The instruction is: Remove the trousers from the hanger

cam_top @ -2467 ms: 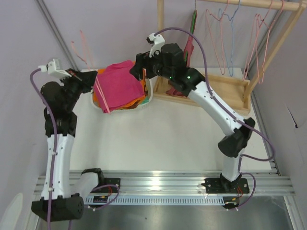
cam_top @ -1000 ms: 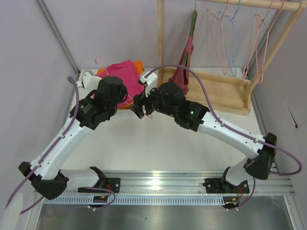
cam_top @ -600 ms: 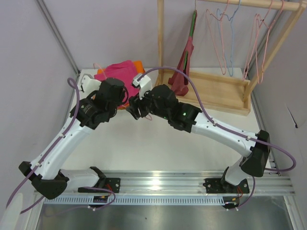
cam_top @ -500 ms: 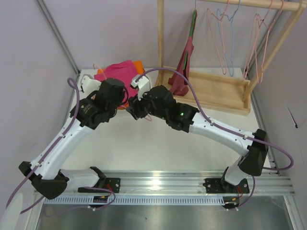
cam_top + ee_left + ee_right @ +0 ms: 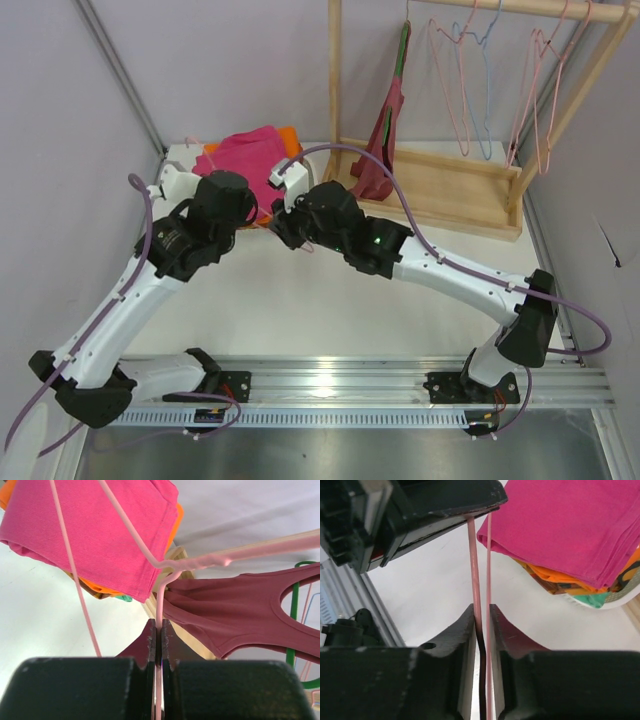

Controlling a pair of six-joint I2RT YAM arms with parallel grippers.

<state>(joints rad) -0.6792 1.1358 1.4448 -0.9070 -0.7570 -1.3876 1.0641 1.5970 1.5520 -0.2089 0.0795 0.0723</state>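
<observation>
The magenta trousers [image 5: 243,153] lie on a pile of cloth at the far left. They show at the top of both wrist views [image 5: 100,535] [image 5: 570,525]. The thin pink hanger [image 5: 159,597] runs between the two grippers, and its wires cross in front of the trousers. The trousers do not hang on it. My left gripper [image 5: 159,630] is shut on one hanger wire. Facing it, my right gripper [image 5: 481,615] is shut on two wires of the hanger [image 5: 473,565]. From above, both grippers [image 5: 258,215] [image 5: 284,230] meet just in front of the pile.
An orange cloth [image 5: 288,135] lies under the trousers in a white basket [image 5: 622,599]. A wooden rack [image 5: 440,190] at the back right holds a maroon garment [image 5: 386,125] on a green hanger [image 5: 294,605], plus several bare hangers [image 5: 470,70]. A wall stands close on the left.
My right gripper has closed on the hanger wires and moved back toward me. The left arm has shifted a little, still holding the hanger.
</observation>
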